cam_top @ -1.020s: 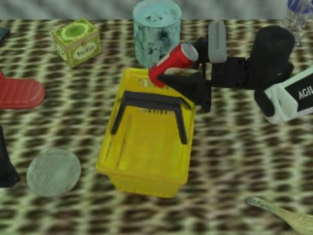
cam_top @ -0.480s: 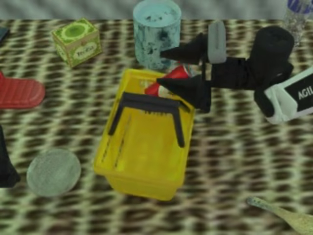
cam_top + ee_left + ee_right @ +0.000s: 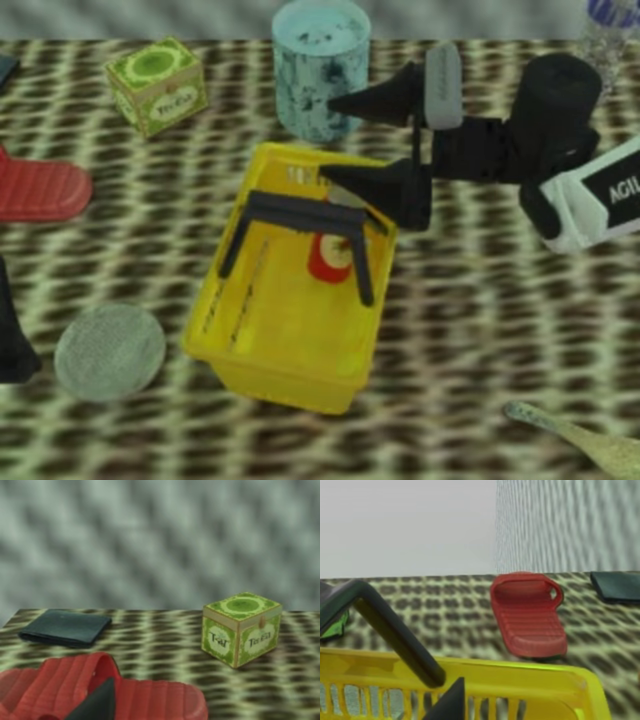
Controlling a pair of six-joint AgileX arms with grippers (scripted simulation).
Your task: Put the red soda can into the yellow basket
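Observation:
The red soda can [image 3: 330, 258] lies inside the yellow basket [image 3: 225, 290], partly under its black folding handle [image 3: 300, 212]. My right gripper [image 3: 328, 138] hovers open and empty over the basket's far rim, apart from the can. In the right wrist view the basket's slotted wall [image 3: 520, 672] and handle [image 3: 395, 630] fill the near ground; the can is hidden there. My left arm [image 3: 10, 330] is parked at the table's left edge, and one finger [image 3: 100, 705] shows off-centre over the red slipper.
A red ribbed slipper [image 3: 40, 190] lies at the left, a green box [image 3: 157, 85] at the back left and a teal cup [image 3: 320, 65] behind the basket. A grey disc [image 3: 110, 350] sits front left, a spoon [image 3: 580, 435] front right and a dark wallet [image 3: 65, 627] beyond the slipper.
The right gripper opened and let go of the can, which dropped from the basket's far rim onto its floor. The basket shifted slightly towards the left front.

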